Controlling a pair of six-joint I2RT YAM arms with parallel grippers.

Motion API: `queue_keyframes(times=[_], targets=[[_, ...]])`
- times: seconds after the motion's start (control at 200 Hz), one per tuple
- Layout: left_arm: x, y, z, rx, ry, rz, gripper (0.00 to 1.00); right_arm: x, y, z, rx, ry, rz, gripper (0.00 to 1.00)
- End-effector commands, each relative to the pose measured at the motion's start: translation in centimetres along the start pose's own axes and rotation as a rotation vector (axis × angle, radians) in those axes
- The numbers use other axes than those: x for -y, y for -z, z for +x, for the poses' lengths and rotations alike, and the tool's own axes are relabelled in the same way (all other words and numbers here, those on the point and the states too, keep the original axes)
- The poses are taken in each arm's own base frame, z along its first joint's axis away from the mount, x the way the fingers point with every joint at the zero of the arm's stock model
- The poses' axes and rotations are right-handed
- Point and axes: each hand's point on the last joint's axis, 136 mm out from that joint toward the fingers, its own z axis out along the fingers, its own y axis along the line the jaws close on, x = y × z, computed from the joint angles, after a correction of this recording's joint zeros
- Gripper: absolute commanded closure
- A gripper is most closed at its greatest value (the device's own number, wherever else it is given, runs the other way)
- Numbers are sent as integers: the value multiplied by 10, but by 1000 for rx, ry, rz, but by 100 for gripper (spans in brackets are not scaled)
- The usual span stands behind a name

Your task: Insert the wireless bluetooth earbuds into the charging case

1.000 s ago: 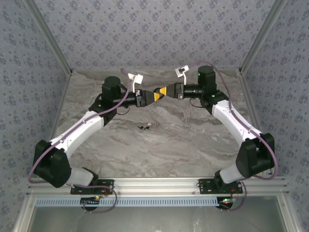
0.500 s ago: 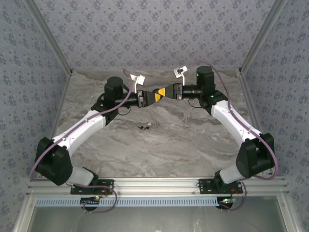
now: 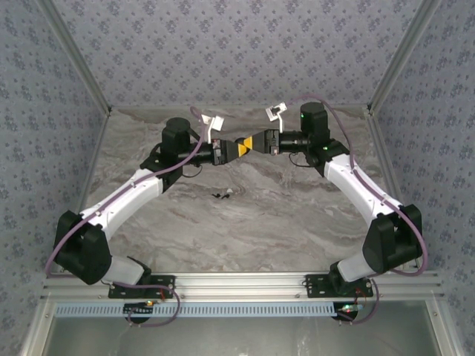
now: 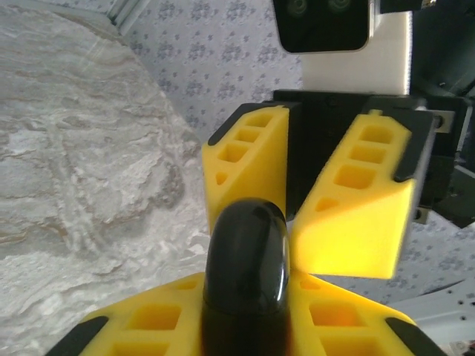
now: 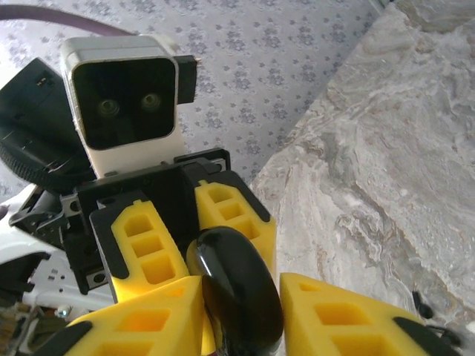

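You have two arms here, and their two grippers meet nose to nose above the far middle of the table, close to the back wall. One black disc sits between them, edge-on to both wrist cameras.

Your left gripper is clenched on that disc, with its two yellow fingers pressed against the flat faces. Your right gripper has let go. Its two fingers stand splayed on either side of the disc's far rim, and in the right wrist view you can see a thin gap on one side.

On the marble, just on the near side of the grippers, you have one small pale piece. It is too small to tell whether it is the charging case or one of the earbuds. Just beside it on the left lies a small cluster of dark bits, which I cannot count.

For room, patterned walls close the table on three sides, and the aluminium rail with both arm bases closes the near edge. The two arms bow outward toward the side walls, leaving a broad stretch of bare marble between them. The pale piece and the dark bits lie in that stretch, well apart from both arms and from every edge.
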Motion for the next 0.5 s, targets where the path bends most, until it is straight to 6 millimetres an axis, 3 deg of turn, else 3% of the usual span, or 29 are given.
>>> queue_keyframes(times=[0.0,0.05,0.175,0.495], targets=[[-2,2,-12,23,-59,-57,78,-20,13,-6,25,80,54,59],[-3,3,-12,22,-78,-67,78,-14,18,-5,27,88,124,53],[-5,5,-15,40,-172,-93,79,-7,31,-1,24,115,249,51],[8,4,-9,59,-561,-2,80,-18,36,13,-15,155,248,50]])
